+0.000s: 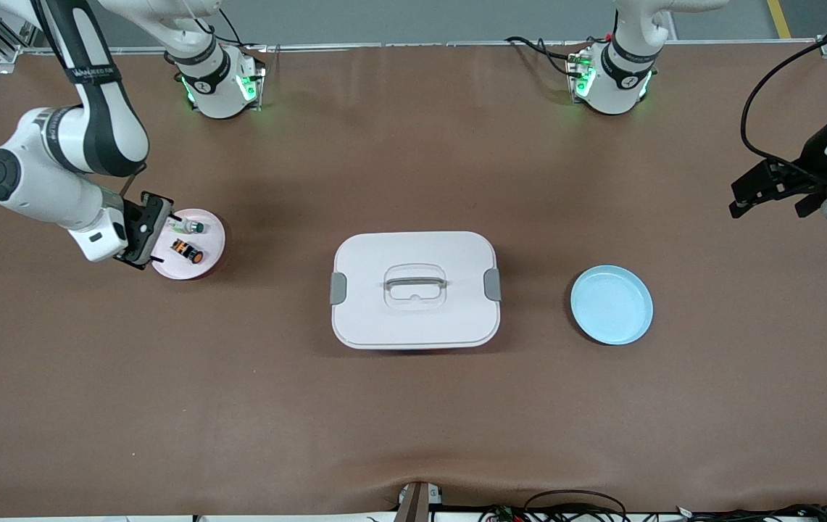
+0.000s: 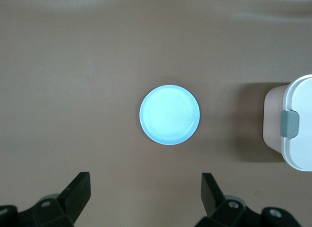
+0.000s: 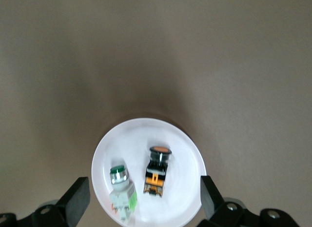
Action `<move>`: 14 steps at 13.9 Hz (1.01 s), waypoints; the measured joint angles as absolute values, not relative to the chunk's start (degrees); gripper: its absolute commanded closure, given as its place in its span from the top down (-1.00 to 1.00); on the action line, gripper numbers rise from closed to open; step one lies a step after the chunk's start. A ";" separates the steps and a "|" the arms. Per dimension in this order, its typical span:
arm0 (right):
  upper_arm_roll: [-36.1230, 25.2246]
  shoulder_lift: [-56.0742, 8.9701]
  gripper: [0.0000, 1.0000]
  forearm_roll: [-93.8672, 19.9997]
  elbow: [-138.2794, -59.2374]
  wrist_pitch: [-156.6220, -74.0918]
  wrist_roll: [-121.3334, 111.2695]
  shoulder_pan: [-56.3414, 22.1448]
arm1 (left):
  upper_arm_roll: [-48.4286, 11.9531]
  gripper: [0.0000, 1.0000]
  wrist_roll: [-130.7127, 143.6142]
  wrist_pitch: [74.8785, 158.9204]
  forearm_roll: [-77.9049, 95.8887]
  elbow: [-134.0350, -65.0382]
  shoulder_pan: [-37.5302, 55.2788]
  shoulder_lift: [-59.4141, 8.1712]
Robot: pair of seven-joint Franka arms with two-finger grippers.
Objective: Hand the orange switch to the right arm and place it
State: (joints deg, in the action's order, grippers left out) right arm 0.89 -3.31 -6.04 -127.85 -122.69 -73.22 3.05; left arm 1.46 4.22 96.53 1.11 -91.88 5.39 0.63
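Box point(image 1: 415, 290): I see it lidded at mid-table.
Blue plate point(image 1: 612, 304): toward the left arm's end.
Left gripper point(image 1: 775, 190): spread wide, waiting.
Right gripper point(image 3: 145, 201): fingers apart over the pink plate point(image 1: 212, 243).
Orange switch point(image 1: 188, 251): lying on that plate beside the green switch point(image 1: 188, 226).

Two glossy white jointed arms point(image 1: 58, 174) with black bands rise from round white bases point(image 1: 219, 83) glowing green; black cables point(image 1: 768, 94) trail alongside.
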 measured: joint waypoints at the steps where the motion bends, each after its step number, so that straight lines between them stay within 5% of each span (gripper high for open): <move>1: 0.92 -3.26 1.00 -3.04 -124.45 -118.50 -69.44 3.03 | 1.46 1.00 4.22 96.45 1.11 -92.04 5.39 0.75; 4: 0.98 -3.19 1.00 1.52 -114.59 -107.53 -56.78 1.77 | 1.46 1.00 4.22 95.98 1.10 -92.33 5.37 0.76; 14: 0.71 -3.47 1.00 2.70 -98.83 -91.62 -6.99 -2.58 | 1.46 1.00 4.22 95.87 1.10 -92.60 5.33 0.75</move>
State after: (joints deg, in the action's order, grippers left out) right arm 0.71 -3.47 2.70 -98.83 -91.62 -6.99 -2.58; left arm 1.46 4.22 95.87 1.10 -92.60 5.33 0.75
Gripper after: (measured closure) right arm 0.000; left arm 0.000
